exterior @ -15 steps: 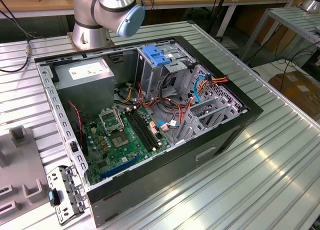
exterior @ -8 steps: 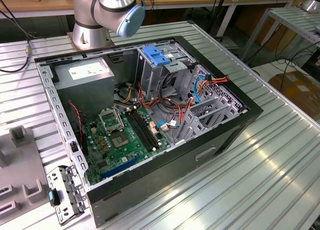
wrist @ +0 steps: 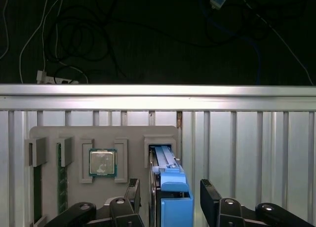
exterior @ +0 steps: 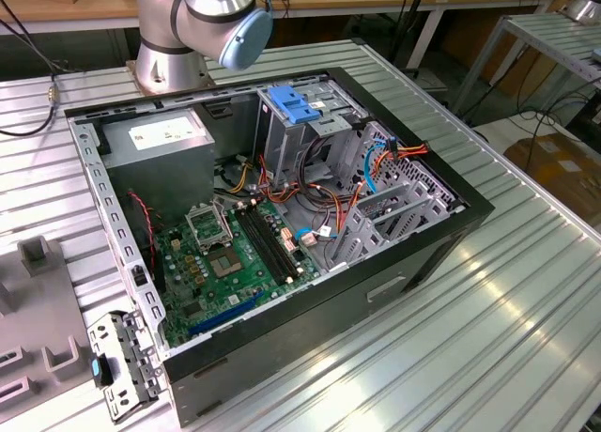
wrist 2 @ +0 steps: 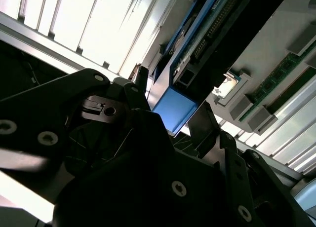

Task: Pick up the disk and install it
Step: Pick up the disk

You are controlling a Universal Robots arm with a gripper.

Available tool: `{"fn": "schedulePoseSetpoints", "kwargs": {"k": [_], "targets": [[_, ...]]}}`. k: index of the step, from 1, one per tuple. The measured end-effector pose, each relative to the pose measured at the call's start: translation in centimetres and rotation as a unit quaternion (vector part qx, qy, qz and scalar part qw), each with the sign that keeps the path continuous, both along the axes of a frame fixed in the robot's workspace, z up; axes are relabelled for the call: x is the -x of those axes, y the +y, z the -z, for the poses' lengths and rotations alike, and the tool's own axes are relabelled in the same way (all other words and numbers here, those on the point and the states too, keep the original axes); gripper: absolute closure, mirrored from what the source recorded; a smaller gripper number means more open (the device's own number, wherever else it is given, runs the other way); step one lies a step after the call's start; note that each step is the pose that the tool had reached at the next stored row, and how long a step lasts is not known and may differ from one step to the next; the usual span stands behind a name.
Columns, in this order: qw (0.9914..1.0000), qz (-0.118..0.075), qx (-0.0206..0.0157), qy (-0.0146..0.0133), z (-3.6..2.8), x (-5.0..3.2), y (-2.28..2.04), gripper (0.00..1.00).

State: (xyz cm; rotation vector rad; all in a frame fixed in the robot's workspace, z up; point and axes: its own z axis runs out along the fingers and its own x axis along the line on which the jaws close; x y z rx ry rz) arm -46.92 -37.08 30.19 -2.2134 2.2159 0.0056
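**Claw state.** The claw (wrist: 170,190) is open. In the first wrist view it straddles the disk (wrist: 167,160), with one black finger (wrist: 211,200) on each side of the blue bracket (wrist: 174,203). A narrow gap shows between that finger and the bracket, so nothing is clamped.

**Disk location.** The disk stands on edge in a slot of the grey fixture plate (wrist: 133,134). The plate lies on the ribbed aluminium worktop (wrist: 247,148). In the second wrist view, the end of the blue bracket (wrist 2: 175,108) sits between the two fingers. The disk's circuit-board side and connector row run away from the claw.

**Fixture plate contents.** A processor (wrist: 102,162) lies flat in a square pocket near the disk slot. A memory module (wrist: 61,180) stands on edge in a slot beyond the processor. Past the worktop edge, loose cables (wrist: 74,44) lie on a dark floor.

**Exterior view.** The computer case (exterior: 423,249) lies on its side on the worktop with its side panel off.
- The green motherboard (exterior: 235,254) is exposed.
- A grey power supply (exterior: 155,146) with a white sticker sits in the corner nearest the robot arm (exterior: 202,23).
- A metal drive cage (exterior: 315,122) with a blue plastic handle stands beside the power supply, toward the exterior view's right.
- Red, orange and blue wiring (exterior: 376,160) runs between the cage and the case wall.
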Motion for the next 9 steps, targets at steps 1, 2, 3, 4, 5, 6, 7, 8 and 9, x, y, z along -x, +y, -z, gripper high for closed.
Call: {"fn": "schedulePoseSetpoints", "kwargs": {"k": [1, 2, 3, 4, 5, 6, 7, 8, 9], "targets": [[1.00000, 0.000, 0.0000, 0.0001, 0.00, 0.00, 0.00, 0.40], [1.00000, 0.000, 0.0000, 0.0001, 0.00, 0.00, 0.00, 0.40], [1.00000, 0.000, 0.0000, 0.0001, 0.00, 0.00, 0.00, 0.40], [1.00000, 0.000, 0.0000, 0.0002, 0.01, 0.00, 0.00, 0.40], [1.00000, 0.000, -0.0001, 0.0000, 0.12, -0.01, 0.00, 0.40], [1.00000, 0.000, 0.0000, 0.0001, 0.28, 0.00, 0.00, 0.40], [1.00000, 0.000, 0.0000, 0.0001, 0.49, 0.00, 0.00, 0.40], [1.00000, 0.000, 0.0000, 0.0000, 0.63, 0.00, 0.00, 0.40], [1.00000, 0.000, 0.0000, 0.0001, 0.77, 0.00, 0.00, 0.40]]}}
